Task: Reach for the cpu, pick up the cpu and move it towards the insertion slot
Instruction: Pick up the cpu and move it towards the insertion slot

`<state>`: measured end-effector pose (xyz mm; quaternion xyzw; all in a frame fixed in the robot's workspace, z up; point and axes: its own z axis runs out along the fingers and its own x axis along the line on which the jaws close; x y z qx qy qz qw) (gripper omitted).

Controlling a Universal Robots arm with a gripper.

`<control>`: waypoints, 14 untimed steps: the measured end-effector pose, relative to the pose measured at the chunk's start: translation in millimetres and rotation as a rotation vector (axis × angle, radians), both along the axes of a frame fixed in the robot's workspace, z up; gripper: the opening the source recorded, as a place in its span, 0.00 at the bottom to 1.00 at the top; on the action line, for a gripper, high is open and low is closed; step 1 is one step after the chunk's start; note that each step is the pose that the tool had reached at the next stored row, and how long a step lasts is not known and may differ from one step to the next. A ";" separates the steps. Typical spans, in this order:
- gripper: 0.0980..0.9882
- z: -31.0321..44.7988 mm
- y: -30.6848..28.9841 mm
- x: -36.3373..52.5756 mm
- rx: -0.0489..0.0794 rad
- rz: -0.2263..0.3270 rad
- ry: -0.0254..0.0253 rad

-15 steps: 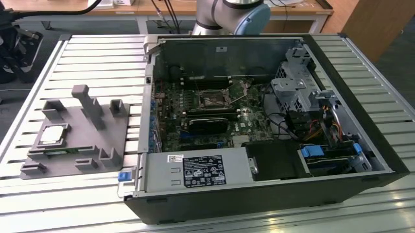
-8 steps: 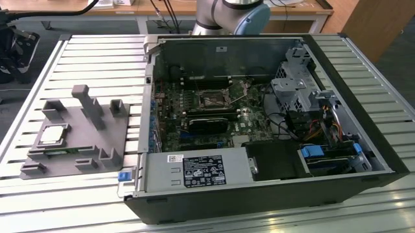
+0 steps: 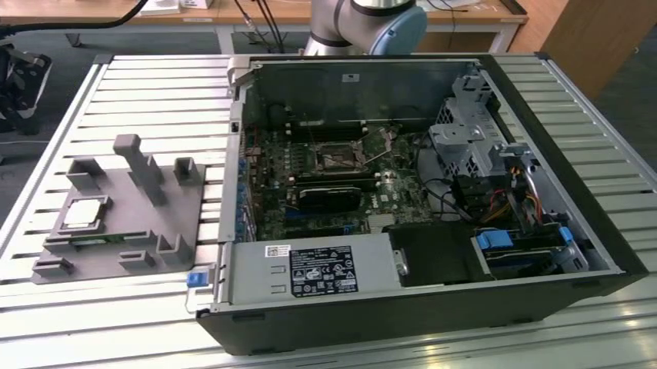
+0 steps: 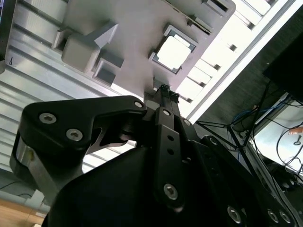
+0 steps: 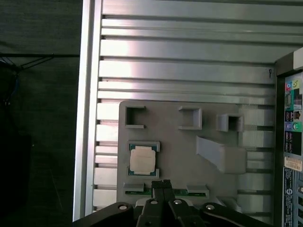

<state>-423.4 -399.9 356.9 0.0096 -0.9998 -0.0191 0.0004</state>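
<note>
The slatted aluminium table (image 3: 154, 77) carries all items. The open computer case (image 3: 411, 327) lies well apart from the gripper (image 5: 161, 183). Its power supply bears a white printed label (image 3: 321, 270), and more stickers and coloured ports line its rear panel (image 5: 293, 142). The grey fixture plate (image 5: 175, 156) lies directly beneath the gripper. The gripper's fingers (image 4: 164, 92) are closed together and grip nothing. The insertion slot (image 3: 337, 160) sits on the board inside the case, well apart from the gripper. The cpu (image 5: 142, 159) rests in its fixture recess, near the fingertips, offset to one side, not touching.
</note>
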 end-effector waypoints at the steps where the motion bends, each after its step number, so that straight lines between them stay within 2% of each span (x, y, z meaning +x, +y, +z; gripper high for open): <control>1: 0.01 -0.6 0.0 -2.3 0.000 0.000 0.0000; 6: 0.01 -4.2 0.0 -14.5 0.000 0.000 -0.0001; 10: 0.02 -8.1 0.0 -19.2 -0.001 0.000 0.0000; 12: 0.15 -10.8 0.0 -20.2 -0.002 0.000 0.0019; 13: 0.15 -12.1 0.0 -20.2 -0.004 0.000 0.0029; 14: 0.22 -13.6 0.0 -20.4 -0.005 0.000 0.0030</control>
